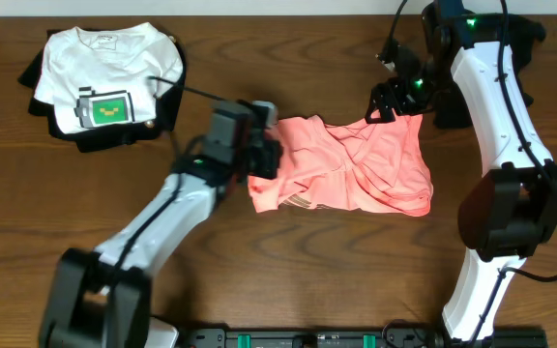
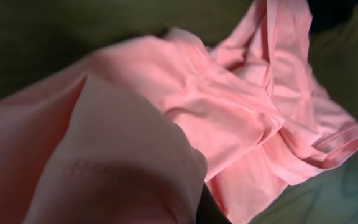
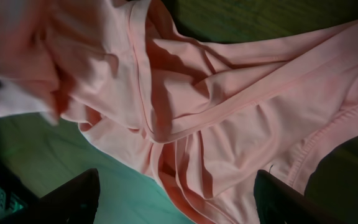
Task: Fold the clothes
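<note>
A salmon-pink T-shirt point(image 1: 351, 166) lies crumpled in the middle of the wooden table point(image 1: 259, 271). My left gripper point(image 1: 267, 155) is shut on its left edge. In the left wrist view the pink cloth point(image 2: 123, 155) drapes right over the jaws, and only a dark sliver of a finger point(image 2: 211, 211) shows. My right gripper point(image 1: 388, 99) hovers open over the shirt's far right corner. Its two dark fingers point(image 3: 73, 199) stand wide apart with folds of the shirt point(image 3: 229, 124) below them and nothing held.
A stack of folded T-shirts point(image 1: 104, 82), a white one with a green graphic on top of black ones, sits at the far left corner. The right arm's base point(image 1: 511, 208) stands at the table's right side.
</note>
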`<state>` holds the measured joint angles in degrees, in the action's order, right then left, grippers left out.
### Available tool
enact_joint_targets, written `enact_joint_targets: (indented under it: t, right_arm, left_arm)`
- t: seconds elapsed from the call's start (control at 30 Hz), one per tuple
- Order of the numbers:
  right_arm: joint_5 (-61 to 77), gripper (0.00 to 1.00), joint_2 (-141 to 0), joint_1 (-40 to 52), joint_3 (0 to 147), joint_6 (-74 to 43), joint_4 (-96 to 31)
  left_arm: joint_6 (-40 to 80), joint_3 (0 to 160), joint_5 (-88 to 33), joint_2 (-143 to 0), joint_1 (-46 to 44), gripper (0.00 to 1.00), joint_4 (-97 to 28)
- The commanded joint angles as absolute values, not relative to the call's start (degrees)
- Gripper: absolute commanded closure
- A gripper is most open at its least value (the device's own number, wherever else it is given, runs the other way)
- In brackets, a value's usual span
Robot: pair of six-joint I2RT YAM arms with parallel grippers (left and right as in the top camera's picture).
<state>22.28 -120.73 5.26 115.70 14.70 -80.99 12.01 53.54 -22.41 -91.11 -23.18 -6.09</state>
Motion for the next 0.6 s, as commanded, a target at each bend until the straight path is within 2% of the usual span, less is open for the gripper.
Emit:
enact_joint_targets:
  t: [0.0,0.23,0.53,0.57]
  right_arm:
    - [22.5,0.23,-119.5,4.9,116.8,14.2,-81.0]
    - [22.5,0.22,-119.5,4.9,116.8,14.2,-81.0]
    - [22.5,0.21,-119.5,4.9,116.8,14.2,-81.0]
    - [22.5,0.21,-119.5,4.9,116.8,14.2,-81.0]
  left_arm:
    - [11.7,56.5,-21.3,-96.1,-26.1,0.94,-4.4]
    - [10.5,63.4,-21.3,-104.6,-30.8,0.94,-3.9]
    - [10.0,66.2,-20.2,-105.6,-32.6,0.94,-5.0]
    - [9.9,66.2,-19.6,-105.6,-32.6,0.83,-5.5]
